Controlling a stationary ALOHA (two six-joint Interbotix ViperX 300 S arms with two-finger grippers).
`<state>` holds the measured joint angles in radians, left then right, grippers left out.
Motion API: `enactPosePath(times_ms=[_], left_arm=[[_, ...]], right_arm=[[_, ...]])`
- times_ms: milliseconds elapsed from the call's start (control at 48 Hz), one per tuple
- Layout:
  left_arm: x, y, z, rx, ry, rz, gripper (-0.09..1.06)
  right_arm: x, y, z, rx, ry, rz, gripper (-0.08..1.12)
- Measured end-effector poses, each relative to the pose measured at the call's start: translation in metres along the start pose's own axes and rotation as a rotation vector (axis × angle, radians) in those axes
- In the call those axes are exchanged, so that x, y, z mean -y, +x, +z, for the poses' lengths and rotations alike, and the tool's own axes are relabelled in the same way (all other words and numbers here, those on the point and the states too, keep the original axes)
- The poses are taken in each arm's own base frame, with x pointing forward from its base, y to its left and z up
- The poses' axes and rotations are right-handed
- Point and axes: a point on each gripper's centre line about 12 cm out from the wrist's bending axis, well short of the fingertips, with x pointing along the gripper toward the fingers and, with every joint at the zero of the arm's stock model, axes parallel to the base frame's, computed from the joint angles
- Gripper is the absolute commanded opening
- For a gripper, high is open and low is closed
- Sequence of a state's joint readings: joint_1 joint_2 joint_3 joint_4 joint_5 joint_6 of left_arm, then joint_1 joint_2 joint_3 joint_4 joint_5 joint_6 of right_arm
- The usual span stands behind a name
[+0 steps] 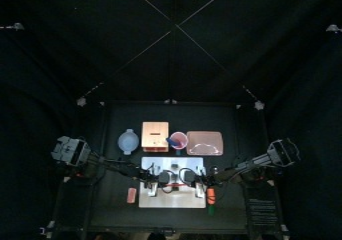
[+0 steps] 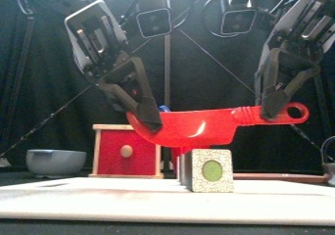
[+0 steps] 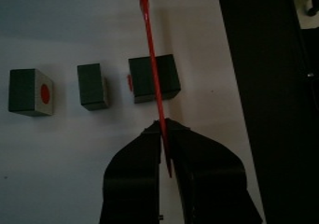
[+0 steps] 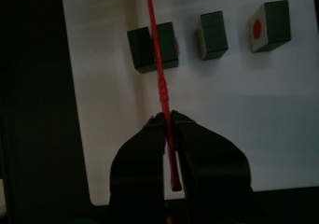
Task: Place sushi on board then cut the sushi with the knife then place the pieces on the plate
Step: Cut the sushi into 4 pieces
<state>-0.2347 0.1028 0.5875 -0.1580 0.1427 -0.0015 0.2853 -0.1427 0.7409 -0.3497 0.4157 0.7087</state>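
Note:
Three dark green sushi blocks lie apart in a row on the white cutting board (image 1: pixel 175 199). The front view shows them end on, as one block (image 2: pixel 207 170). Both grippers hold a red toy knife (image 2: pixel 197 129) level just over them. My left gripper (image 2: pixel 144 121) is shut on the blade end, and my right gripper (image 2: pixel 277 110) is shut on the handle by its ring. In the left wrist view the knife (image 3: pixel 149 60) runs across the end block (image 3: pixel 155 79), with two more blocks (image 3: pixel 93 85) beside it. The right wrist view shows the knife (image 4: pixel 157 50) over the same end block (image 4: pixel 156 48).
Behind the board stand a blue-grey bowl (image 1: pixel 127 139), a wooden box (image 1: pixel 155 136) with a red drawer front (image 2: pixel 127 149), and the pink tray (image 1: pixel 205 142). A red thing (image 1: pixel 131 195) lies at the board's left edge and an orange and green one at its right.

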Motion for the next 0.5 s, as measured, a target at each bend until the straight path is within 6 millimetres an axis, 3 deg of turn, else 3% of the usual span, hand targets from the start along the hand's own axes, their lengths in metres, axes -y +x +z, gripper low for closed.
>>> enactPosePath(times_ms=[500], left_arm=[[0.0000,0.0027,-0.0011,-0.006,-0.012,-0.001,0.48]], right_arm=[[-0.0004,0.0029,-0.0012,-0.008,-0.002,-0.003,0.33]])
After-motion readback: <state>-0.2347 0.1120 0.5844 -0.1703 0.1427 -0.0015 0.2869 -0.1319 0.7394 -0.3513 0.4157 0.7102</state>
